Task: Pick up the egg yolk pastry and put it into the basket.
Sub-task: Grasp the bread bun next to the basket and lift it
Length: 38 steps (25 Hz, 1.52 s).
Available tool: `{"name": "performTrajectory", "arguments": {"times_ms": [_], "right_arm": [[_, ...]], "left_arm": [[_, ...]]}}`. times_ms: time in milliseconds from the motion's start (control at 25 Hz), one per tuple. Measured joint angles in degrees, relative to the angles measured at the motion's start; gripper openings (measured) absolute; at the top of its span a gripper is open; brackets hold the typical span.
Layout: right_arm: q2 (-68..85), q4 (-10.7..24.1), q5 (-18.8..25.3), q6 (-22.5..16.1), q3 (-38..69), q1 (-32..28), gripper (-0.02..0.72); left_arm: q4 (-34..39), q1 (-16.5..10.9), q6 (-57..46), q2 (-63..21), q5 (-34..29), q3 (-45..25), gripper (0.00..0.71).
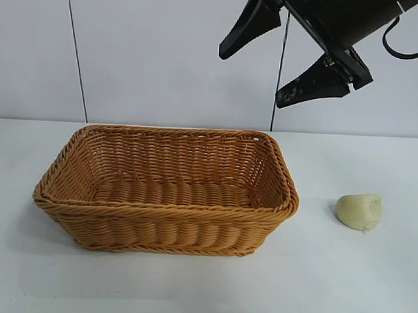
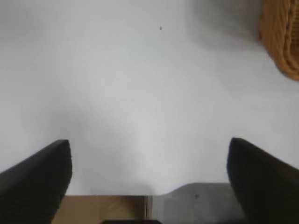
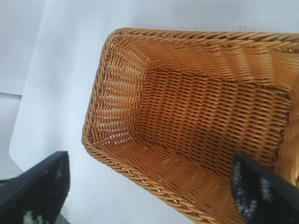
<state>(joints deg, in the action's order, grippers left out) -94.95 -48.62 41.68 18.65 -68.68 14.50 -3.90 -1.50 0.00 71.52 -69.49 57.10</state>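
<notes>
Wicker basket [image 1: 166, 189] sits mid-table; egg yolk pastry [image 1: 359, 210] lies at its 3 o'clock, apart. Right end effector [image 1: 282, 59] hangs high, wide, empty: should descend squarely over pastry. Left end effector [image 2: 149, 163] wide, idle.

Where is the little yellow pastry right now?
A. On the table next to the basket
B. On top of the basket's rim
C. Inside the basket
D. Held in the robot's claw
A. The egg yolk pastry sits on the white table off the basket's right end, apart from it, while the open right gripper hangs high above, holding nothing.
</notes>
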Motion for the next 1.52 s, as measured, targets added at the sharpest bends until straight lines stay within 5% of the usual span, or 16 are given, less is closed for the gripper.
{"name": "performTrajectory", "arguments": {"times_ms": [240, 480, 840, 960, 1160, 1360, 1520], "right_arm": [[0.0, 0.0, 0.0, 0.0, 0.0, 0.0, 0.642], [0.0, 0.0, 0.0, 0.0, 0.0, 0.0, 0.642], [0.0, 1.3, 0.0, 0.0, 0.0, 0.0, 0.642], [0.0, 4.6, 0.0, -0.6, 0.0, 0.0, 0.642], [0.0, 14.1, 0.1, -7.3, 0.0, 0.0, 0.642], [0.1, 25.0, 1.5, -15.8, -1.4, -2.1, 0.642], [0.1, 29.8, 5.3, -17.7, -3.8, -7.0, 0.642]], "left_arm": [[0.3, 0.0, 0.0, -17.3, 0.4, -14.9, 0.695], [0.3, 0.0, 0.0, -34.9, 7.8, -26.5, 0.695], [0.2, 0.0, 0.0, -55.7, 8.4, -28.8, 0.695], [0.0, 0.0, 0.0, -62.1, 8.4, -28.8, 0.695], [-0.4, 0.0, 0.0, -71.1, 8.4, -28.8, 0.695], [-0.7, 0.0, 0.0, -71.9, 8.4, -29.1, 0.695], [-0.7, 0.0, 0.0, -71.9, 8.4, -29.1, 0.695]]}}
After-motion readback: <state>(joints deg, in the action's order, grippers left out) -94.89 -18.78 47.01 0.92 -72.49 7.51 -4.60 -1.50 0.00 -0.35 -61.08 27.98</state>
